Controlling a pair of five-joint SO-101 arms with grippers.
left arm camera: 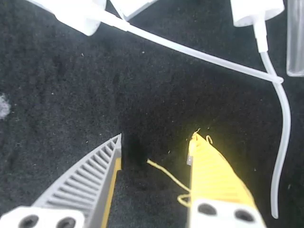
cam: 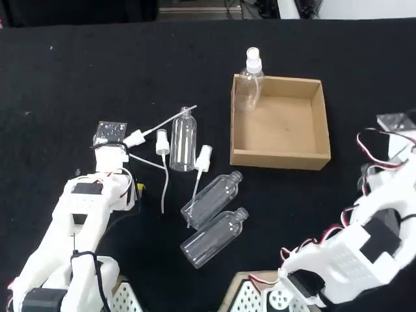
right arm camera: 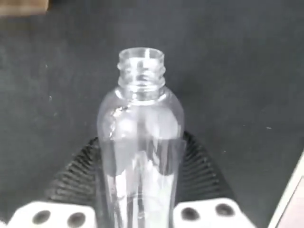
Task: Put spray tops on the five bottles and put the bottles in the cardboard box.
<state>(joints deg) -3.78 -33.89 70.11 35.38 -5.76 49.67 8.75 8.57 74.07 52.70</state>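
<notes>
The cardboard box [cam: 311, 159] sits right of centre, and one clear bottle with a white spray top [cam: 251, 77] stands in its far left corner. Three topless clear bottles lie on the black cloth: one [cam: 183, 142] beside the loose spray tops, and two [cam: 212, 197] [cam: 214, 238] nearer the front. Four loose spray tops [cam: 136, 138] [cam: 162, 143] [cam: 203, 158] lie with their tubes trailing. My left gripper [left arm camera: 156, 137] is open over bare cloth, just short of a spray top [left arm camera: 78, 16]. My right gripper [right arm camera: 141, 142] is shut on a topless clear bottle [right arm camera: 141, 109].
A second spray top [left arm camera: 256, 12] and its curved tube lie ahead of the left gripper, beside a bottle's edge [left arm camera: 295, 38]. The left arm [cam: 84, 214] is at the front left and the right arm [cam: 364, 247] at the front right, near the box.
</notes>
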